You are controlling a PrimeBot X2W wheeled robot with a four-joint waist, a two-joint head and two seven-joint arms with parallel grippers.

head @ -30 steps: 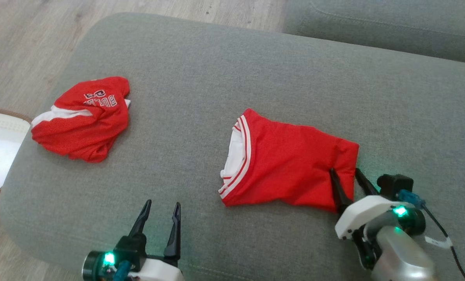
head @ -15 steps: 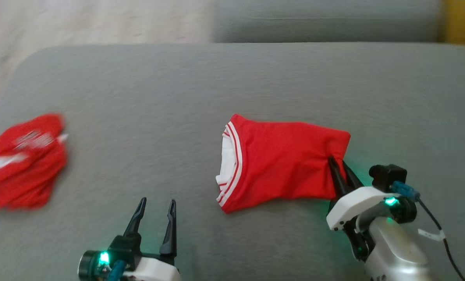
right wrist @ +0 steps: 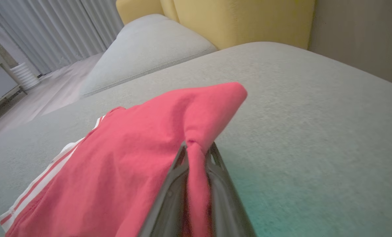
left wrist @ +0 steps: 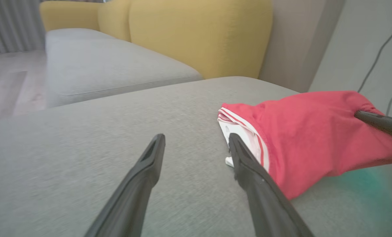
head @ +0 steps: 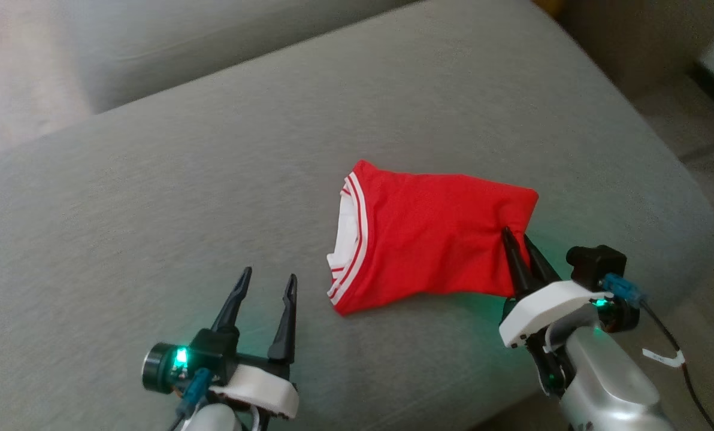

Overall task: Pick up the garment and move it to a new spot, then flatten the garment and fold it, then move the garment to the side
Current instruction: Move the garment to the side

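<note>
The garment (head: pixel 429 239) is a folded red piece with white-striped trim, held up by my right gripper near the right end of the grey sofa cushion (head: pixel 153 197). My right gripper (head: pixel 516 236) is shut on a pinched fold at the garment's right edge. In the right wrist view the red cloth (right wrist: pixel 143 158) bunches up between the closed fingers of that gripper (right wrist: pixel 196 146). My left gripper (head: pixel 270 281) hovers open over bare cushion, left of the garment's striped end. The left wrist view shows this gripper (left wrist: pixel 196 141) with the garment (left wrist: pixel 314 138) just beyond its right finger, not touching.
The cushion's rounded right edge (head: pixel 692 197) drops to the floor (head: pixel 710 137) close to my right arm. A second grey cushion (left wrist: pixel 100 65) and a yellow backrest (left wrist: pixel 199 33) lie behind. Grey curtains (right wrist: pixel 51 29) hang far off.
My right gripper has closed on the garment's right edge, gathering it into a fold. The head camera has swung right, so another red garment at the left has left the picture.
</note>
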